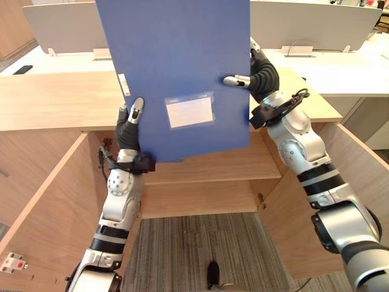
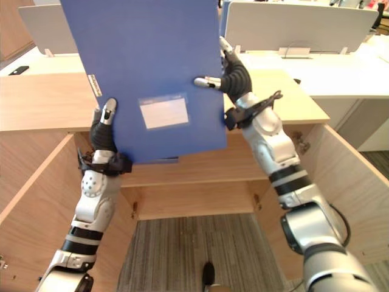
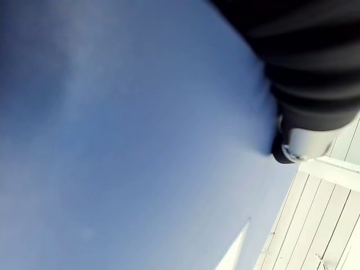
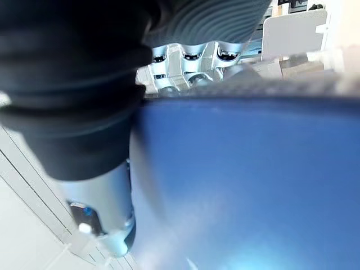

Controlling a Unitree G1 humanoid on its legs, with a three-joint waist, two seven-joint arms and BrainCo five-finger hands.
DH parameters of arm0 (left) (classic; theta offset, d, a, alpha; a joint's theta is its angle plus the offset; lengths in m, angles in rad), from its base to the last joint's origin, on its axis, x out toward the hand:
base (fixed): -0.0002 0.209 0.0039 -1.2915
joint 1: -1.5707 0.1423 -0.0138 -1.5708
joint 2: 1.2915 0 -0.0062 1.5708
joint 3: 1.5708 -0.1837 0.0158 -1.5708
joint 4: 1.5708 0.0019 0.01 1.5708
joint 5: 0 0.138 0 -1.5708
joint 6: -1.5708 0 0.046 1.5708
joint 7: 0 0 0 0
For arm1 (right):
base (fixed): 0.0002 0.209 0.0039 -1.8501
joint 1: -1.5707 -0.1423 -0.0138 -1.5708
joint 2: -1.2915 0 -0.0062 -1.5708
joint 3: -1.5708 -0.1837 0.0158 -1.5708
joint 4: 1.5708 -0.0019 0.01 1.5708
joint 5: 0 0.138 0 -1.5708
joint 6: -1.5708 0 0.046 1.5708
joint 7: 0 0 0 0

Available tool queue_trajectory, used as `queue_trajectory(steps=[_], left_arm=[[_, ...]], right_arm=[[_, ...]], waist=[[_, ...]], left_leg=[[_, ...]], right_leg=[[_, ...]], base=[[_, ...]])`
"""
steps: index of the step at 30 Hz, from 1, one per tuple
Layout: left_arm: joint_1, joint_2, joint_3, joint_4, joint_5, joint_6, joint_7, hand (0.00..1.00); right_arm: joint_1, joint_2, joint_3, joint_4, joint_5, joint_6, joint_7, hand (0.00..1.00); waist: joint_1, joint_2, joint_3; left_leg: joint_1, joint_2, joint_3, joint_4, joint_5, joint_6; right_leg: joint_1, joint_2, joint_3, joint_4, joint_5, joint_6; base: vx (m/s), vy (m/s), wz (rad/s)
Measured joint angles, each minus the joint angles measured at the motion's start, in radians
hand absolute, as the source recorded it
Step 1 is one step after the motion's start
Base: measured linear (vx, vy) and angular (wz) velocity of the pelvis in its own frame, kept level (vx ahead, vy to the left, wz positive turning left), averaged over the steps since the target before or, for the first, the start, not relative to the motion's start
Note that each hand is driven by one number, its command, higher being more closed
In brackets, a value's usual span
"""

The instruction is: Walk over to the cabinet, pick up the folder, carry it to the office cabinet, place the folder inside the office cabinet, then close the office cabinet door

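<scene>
I've got the large flat blue plastic folder (image 1: 176, 67) up in the air betw. both hands, its front face toward my head cam and a bit tilted. It's clear of the shelf and touches nothing but my hands.

L hand (image 1: 129, 131) is at the folder's lower L corner. Thumb (image 1: 137, 108) lies flat on the front face; the other fingers are behind the sheet, so it's a pinch grip.

R hand (image 1: 262, 76) is on the R edge, higher up. Thumb (image 1: 234, 79) presses the front, but the hand is still wide open at the folder's edge, so that side is only braced, not clamped.

On the front sits a clear label pocket w/ white card (image 1: 190, 111), and a small white strip (image 1: 124, 85) is on the L edge.

Below the folder is the light-wood office cabinet (image 1: 55, 100), both doors swung wide: L door (image 1: 42, 213), R door (image 1: 358, 176). There's a wood shelf (image 1: 209, 169) inside. The folder's bottom edge overlaps the open front in the head view.

Grey striped carpet (image 1: 182, 255) lies in front. Behind the cabinet are white desks (image 1: 340, 67) w/ pale divider screens (image 1: 310, 24), and a small flat black item (image 1: 23, 69) lies far L.
</scene>
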Motion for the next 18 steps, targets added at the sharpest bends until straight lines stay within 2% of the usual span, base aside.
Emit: queue_trajectory(steps=[4,5,10,18], left_arm=[[0.0,0.014,0.003,0.0,-0.027,0.0,0.0,1.0],[0.0,0.017,0.007,0.0,-0.029,0.0,0.0,1.0],[0.0,0.055,0.014,0.0,-0.033,-0.024,0.0,1.0],[0.0,0.087,0.019,0.0,-0.02,-0.024,-0.004,1.0]], right_arm=[[-0.022,-0.01,0.035,0.01,0.069,0.016,0.027,0.0],[-0.032,-0.015,0.05,0.015,0.074,0.021,0.034,1.0],[-0.081,-0.09,0.169,0.019,0.107,0.061,0.072,1.0],[-0.082,-0.156,0.279,0.018,0.125,0.095,0.094,1.0]], waist=[[0.003,0.0,0.0],[0.003,0.0,0.0],[0.008,0.0,0.0],[0.012,0.0,0.0]], left_leg=[[-0.001,0.001,-0.001,0.0,0.0,-0.001],[-0.001,0.001,-0.001,0.0,-0.001,-0.001],[-0.002,0.002,-0.004,-0.001,-0.002,-0.002],[-0.005,0.004,-0.01,0.0,-0.003,-0.005]], right_leg=[[0.0,0.0,-0.001,0.0,-0.001,-0.001],[0.0,0.0,-0.001,0.0,-0.001,-0.001],[0.0,0.001,-0.003,0.0,-0.002,-0.002],[-0.001,0.002,-0.006,0.0,-0.003,-0.003]], base=[[0.0,0.0,0.0],[0.0,0.0,0.0],[0.0,0.0,0.0],[0.0,0.0,0.0]])
